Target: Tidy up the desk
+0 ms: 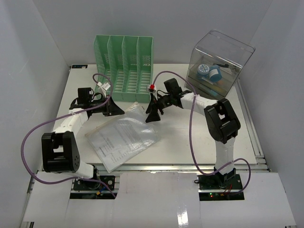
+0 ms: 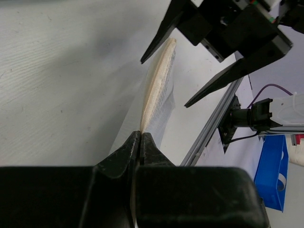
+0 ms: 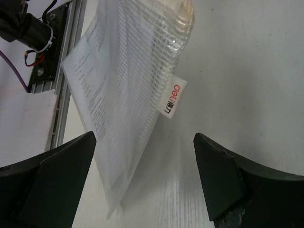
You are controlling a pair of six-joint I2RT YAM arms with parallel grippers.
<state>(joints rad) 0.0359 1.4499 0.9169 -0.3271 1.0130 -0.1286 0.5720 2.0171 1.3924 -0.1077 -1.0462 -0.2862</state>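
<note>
Left end effector (image 2: pixel 141 135): jaws pinched fully together on one thin edge of the mesh pouch (image 2: pixel 159 71). An edge pinch makes sense, since a flat sleeve lying on the table (image 2: pixel 57 71) gives nothing else to grab. From the left wrist view the pouch runs away from the jaws edge-on, so that side looks lifted. I can't tell how much of the rest is on the table.

Right end effector (image 3: pixel 144 137): jaws spread wide with nothing between them in contact. It hovers over the pouch's other end, just short of the white brand tab (image 3: pixel 171 99). My read: it's lined up to take a second corner so the floppy sleeve doesn't sag or fold when carried. The printed sheets (image 3: pixel 95 80) inside add weight and would slide if it tips.

Overhead, the two end effectors face each other across the pouch's far end at mid-table. The pouch's near end trails back toward the arm bases and the silver rail (image 1: pixel 190 167).

Table is the white slab under everything. The green file rack (image 1: pixel 125 64) stands upright at the back, directly behind the pouch, slots empty as far as I can see. It's the likely destination, which would explain getting the pouch up on edge. The clear bin (image 1: pixel 219 61) at back right holds blue tape rolls (image 1: pixel 209 72), well apart from both arms.

Risk: a single-edge pinch slipping off the mesh.
</note>
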